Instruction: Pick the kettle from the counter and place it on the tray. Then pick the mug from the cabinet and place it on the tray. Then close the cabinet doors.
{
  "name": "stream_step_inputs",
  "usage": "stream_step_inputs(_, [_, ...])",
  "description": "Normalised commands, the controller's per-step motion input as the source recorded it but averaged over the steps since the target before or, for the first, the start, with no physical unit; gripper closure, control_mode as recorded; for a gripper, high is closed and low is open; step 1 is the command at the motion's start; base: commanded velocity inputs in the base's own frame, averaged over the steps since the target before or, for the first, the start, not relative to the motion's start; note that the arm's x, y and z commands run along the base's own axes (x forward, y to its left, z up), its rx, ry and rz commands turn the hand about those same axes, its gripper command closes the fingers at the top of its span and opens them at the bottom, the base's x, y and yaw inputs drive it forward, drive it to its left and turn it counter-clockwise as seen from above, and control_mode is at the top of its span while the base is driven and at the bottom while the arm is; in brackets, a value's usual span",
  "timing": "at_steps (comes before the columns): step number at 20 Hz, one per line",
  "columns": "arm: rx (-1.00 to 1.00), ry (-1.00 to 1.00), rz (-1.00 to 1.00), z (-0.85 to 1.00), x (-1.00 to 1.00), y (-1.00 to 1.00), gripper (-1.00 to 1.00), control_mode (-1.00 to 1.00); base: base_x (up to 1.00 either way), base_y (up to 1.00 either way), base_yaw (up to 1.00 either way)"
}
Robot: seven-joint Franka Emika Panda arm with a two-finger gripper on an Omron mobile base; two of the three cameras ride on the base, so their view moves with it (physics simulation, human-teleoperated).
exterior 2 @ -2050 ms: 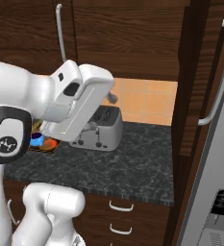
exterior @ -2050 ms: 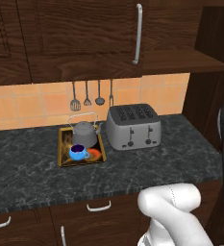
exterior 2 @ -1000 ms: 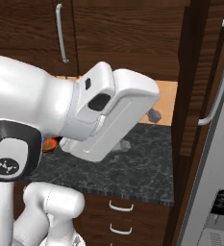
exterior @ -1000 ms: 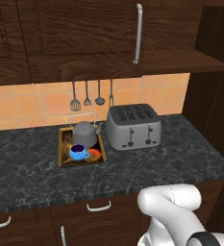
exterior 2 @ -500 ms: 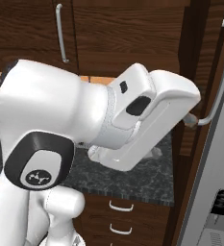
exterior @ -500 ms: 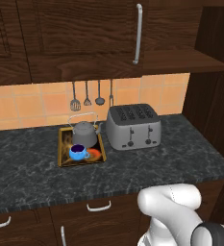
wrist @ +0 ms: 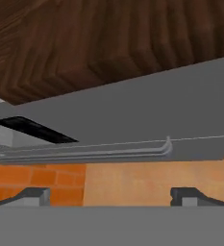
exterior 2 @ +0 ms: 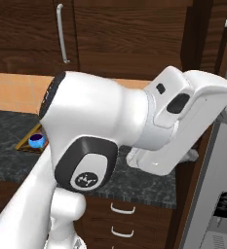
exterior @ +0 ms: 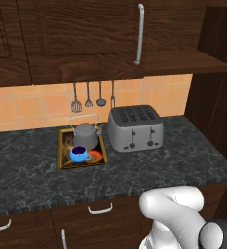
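My gripper [wrist: 110,194] is open wide, with nothing between its two dark finger tips [wrist: 32,195]. It looks at a long grey bar handle [wrist: 84,150] on a flat grey panel, with brown wood above and orange tiles below.

The squat grey metal kettle [exterior: 85,135] stands on the flat tray with the gold-yellow rim [exterior: 62,151]. The small bright blue mug [exterior: 79,154] sits on the same tray, just in front of the kettle. The tray lies on the dark marbled stone table [exterior: 32,172], just beside the boxy silver toaster [exterior: 135,128], on its left.

Above the table, the dark brown wood cabinet doors [exterior: 85,34] look shut on the left but open on the right, and one has a long silver bar handle [exterior: 140,34]. Small metal spoons and ladles [exterior: 88,95] hang on the orange tile wall behind the tray.

From the right side, my big white arm [exterior 2: 110,126] hides most of the table, but the blue mug and a corner of the tray peek out at its left.
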Motion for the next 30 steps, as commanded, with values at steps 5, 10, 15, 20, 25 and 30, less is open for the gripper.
stream_step_inputs(5, [-0.10,0.09,0.05,-0.16,0.45,-0.26,-1.00,-1.00,0.00,0.00,0.00])
stream_step_inputs(10, [-0.05,0.03,0.16,-0.06,0.40,-0.19,-1.00,-1.00,0.00,0.00,0.00])
stream_step_inputs(15, [-0.10,0.06,0.23,-0.14,0.23,-0.01,-1.00,-1.00,0.00,0.00,0.00])
stream_step_inputs(20, [-0.07,0.10,0.25,-0.01,0.25,-0.01,-1.00,-1.00,0.00,0.00,0.00])
stream_step_inputs(25, [-0.07,0.09,0.24,0.00,0.21,0.06,-1.00,-1.00,0.00,0.00,0.00])
stream_step_inputs(30, [-0.05,0.03,0.24,0.00,0.30,0.19,-1.00,-1.00,0.00,0.00,0.00])
